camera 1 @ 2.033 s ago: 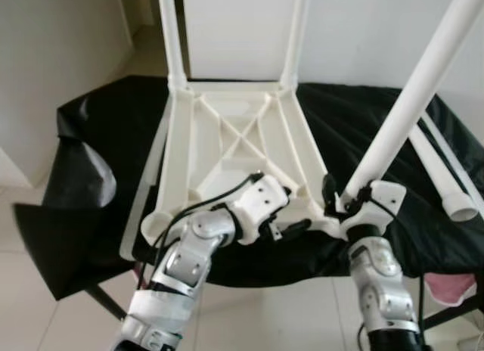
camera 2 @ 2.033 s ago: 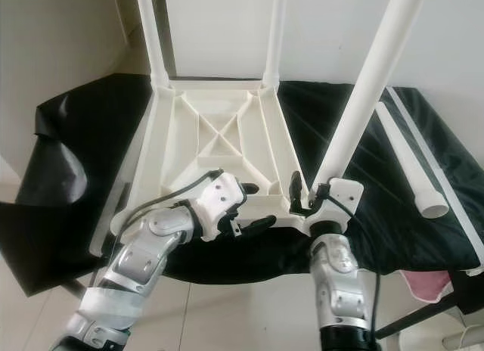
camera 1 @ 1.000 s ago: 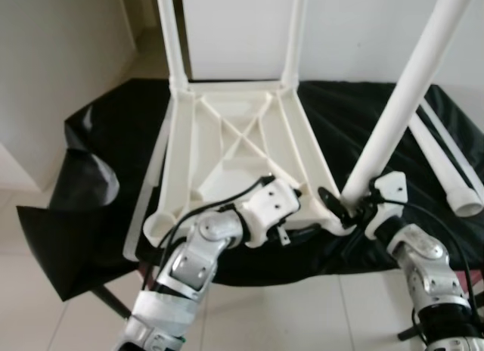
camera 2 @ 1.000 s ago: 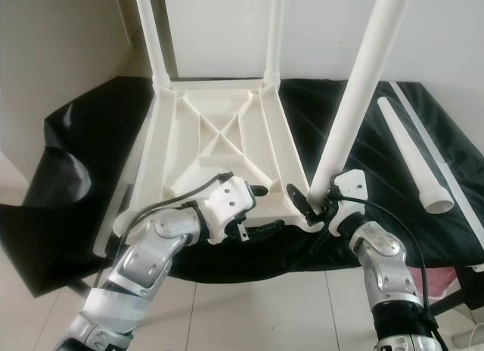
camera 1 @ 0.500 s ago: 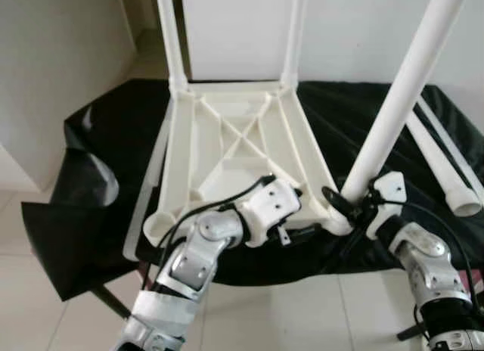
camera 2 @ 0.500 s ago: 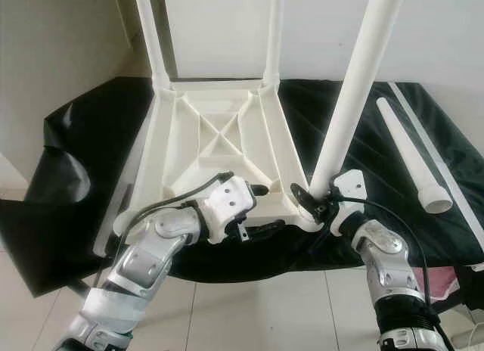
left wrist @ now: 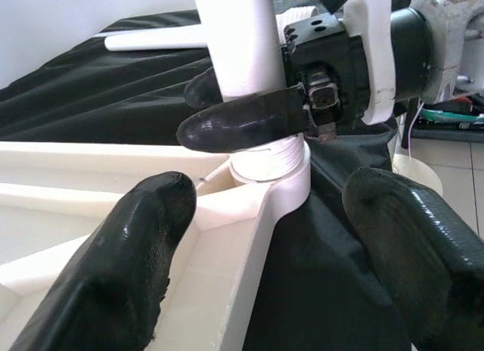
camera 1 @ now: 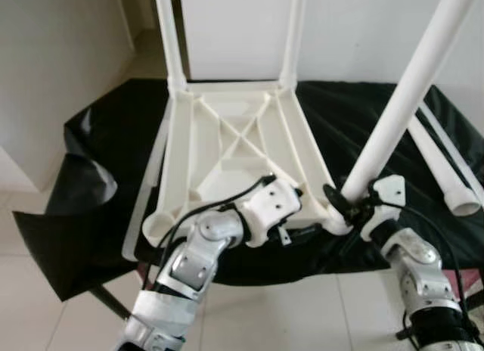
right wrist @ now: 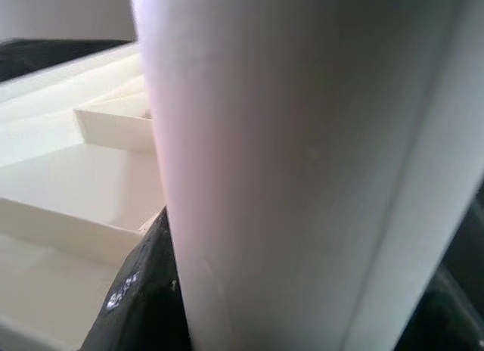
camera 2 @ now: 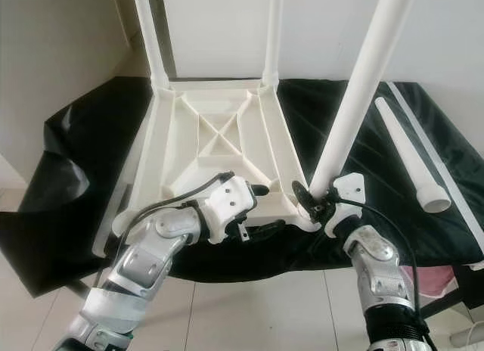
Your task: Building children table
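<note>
black cloth (camera 1: 113, 132) draped | pink item (camera 2: 423, 279) lower right; tiled floor (camera 1: 45, 321)

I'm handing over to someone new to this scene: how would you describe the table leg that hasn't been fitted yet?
Find the upturned white tabletop on the black cloth. To its right lies one loose leg, a tapered white tube lying flat. Unlike the two legs standing at the far corners and the leg in the right end effector, nothing holds it.
</note>
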